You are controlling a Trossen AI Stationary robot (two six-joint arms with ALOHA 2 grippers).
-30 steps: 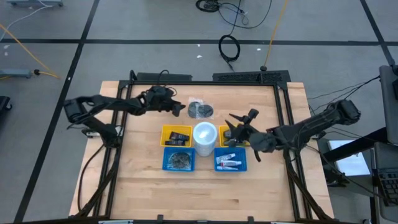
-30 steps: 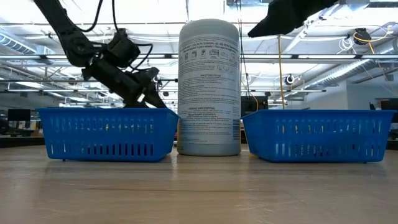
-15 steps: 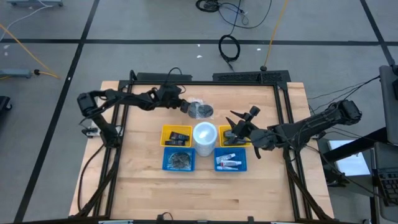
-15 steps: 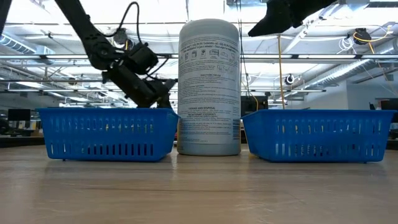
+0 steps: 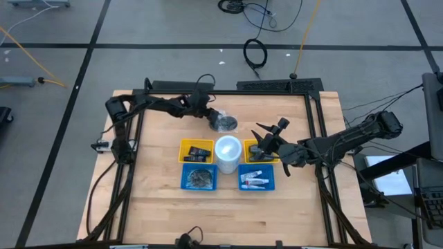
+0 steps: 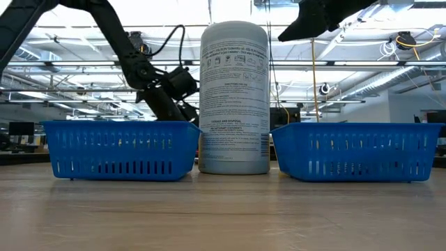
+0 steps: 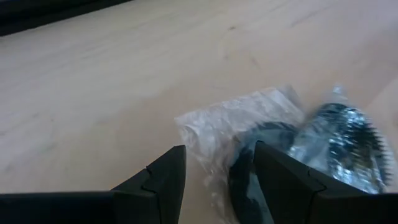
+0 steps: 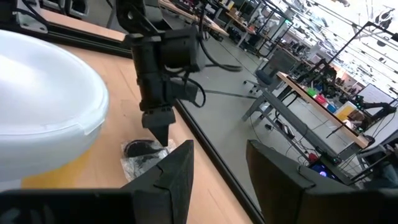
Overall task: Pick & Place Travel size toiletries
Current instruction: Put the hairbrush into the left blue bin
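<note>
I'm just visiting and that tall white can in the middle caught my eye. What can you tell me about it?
The white canister is a tall plastic-looking cylinder with a rounded white lid and small printed text on its label. It stands upright on the wooden table, in the middle of four small bins: two yellow ones behind, two blue baskets in front. Neither arm touches it.

Left gripper: just beside the clear bag, at its far-left edge.
Right gripper: just right of the canister; toiletry tubes in the bin nearer the front.
</note>
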